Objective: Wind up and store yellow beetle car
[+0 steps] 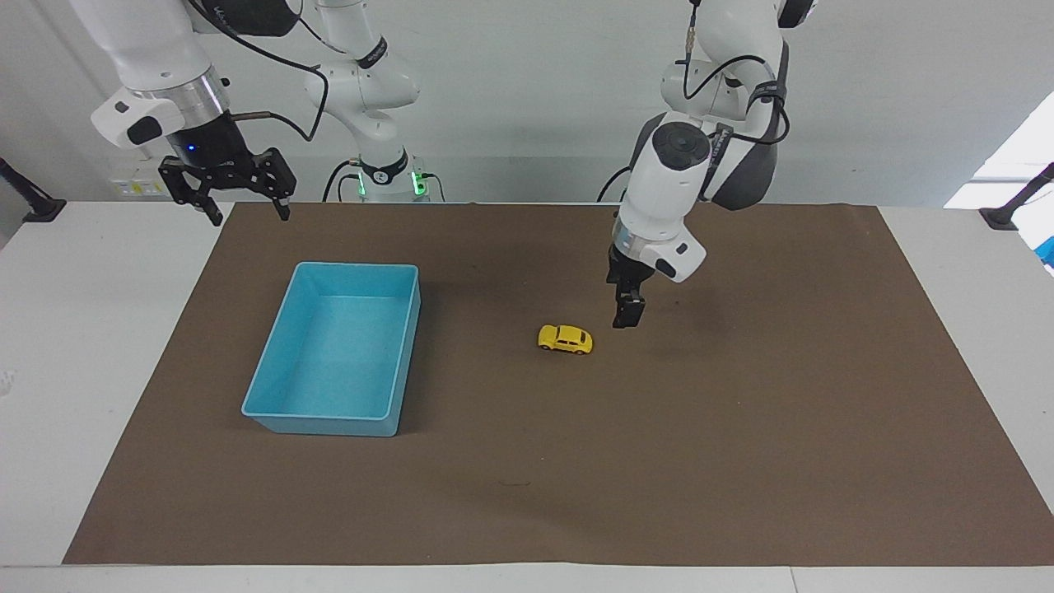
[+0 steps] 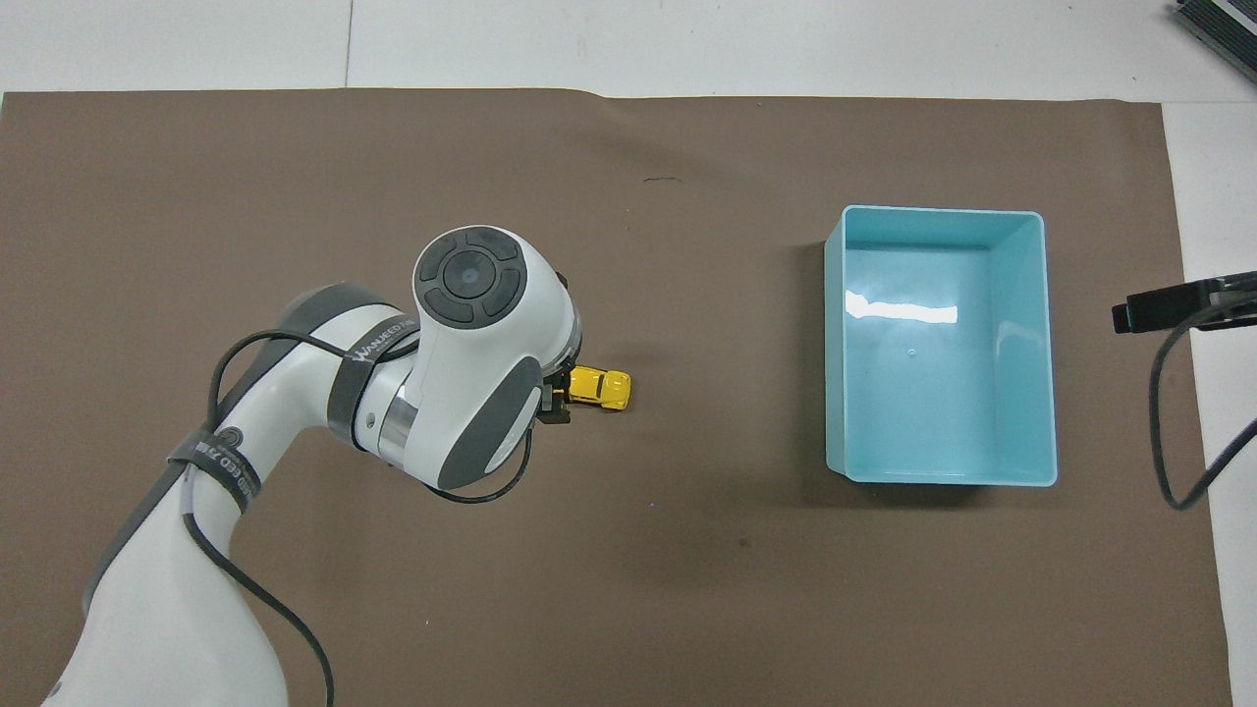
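Observation:
The yellow beetle car (image 1: 565, 338) stands on its wheels on the brown mat near the table's middle; it also shows in the overhead view (image 2: 602, 387). My left gripper (image 1: 627, 315) points down and hangs some way above the mat, close beside the car on the side toward the left arm's end, not touching it. In the overhead view the left arm's wrist covers most of this gripper (image 2: 558, 405) and one end of the car. My right gripper (image 1: 227, 196) is open and empty, waiting high above the mat's edge near the blue bin (image 1: 329, 417).
The blue bin (image 2: 941, 211) is empty and sits on the mat toward the right arm's end. The brown mat (image 1: 741, 461) covers most of the white table. A dark piece of the right arm's hand and a cable (image 2: 1174, 306) show beside the bin in the overhead view.

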{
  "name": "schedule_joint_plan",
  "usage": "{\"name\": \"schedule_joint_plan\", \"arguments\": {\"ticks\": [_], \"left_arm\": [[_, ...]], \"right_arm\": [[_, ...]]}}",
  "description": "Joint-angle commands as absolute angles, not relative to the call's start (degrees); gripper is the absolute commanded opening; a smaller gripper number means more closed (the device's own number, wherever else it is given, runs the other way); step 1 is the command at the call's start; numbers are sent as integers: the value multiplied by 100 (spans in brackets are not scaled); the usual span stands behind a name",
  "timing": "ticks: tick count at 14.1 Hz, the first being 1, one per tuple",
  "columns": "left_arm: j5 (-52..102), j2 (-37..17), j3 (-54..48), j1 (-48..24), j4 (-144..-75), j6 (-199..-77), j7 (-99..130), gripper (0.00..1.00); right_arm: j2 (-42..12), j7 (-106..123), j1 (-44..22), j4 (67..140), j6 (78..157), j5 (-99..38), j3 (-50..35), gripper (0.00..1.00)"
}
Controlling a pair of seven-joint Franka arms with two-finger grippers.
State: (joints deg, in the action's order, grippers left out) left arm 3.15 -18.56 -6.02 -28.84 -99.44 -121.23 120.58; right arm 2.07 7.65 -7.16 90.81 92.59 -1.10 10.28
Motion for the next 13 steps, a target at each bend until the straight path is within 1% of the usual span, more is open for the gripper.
{"name": "schedule_joint_plan", "arguments": {"ticks": [1, 3, 4, 7, 9, 13], "left_arm": [[106, -2082, -510, -3163, -9976, -12305, 12120, 100], [-122, -2381, -510, -3356, -9976, -12383, 12120, 100], [-123, -2443, -510, -3366, -9984, -12462, 12111, 100], [-132, -2461, -510, -3375, -10055, -12524, 12076, 100], [-132, -2444, -510, -3349, -10273, -12655, 11997, 100], [-141, -2443, -501, -3287, -10301, -12735, 11971, 100]], "right_arm": [[176, 642, -712, 9018, 9211, -97, 1019, 100], [176, 642, -712, 9017, 9211, -97, 1011, 100], [176, 642, -712, 9009, 9211, -97, 1011, 100], [176, 642, -712, 9009, 9211, -97, 1011, 100], [176, 642, -712, 9018, 9211, -97, 1011, 100], [176, 642, -712, 9009, 9211, -97, 1011, 100]]}}
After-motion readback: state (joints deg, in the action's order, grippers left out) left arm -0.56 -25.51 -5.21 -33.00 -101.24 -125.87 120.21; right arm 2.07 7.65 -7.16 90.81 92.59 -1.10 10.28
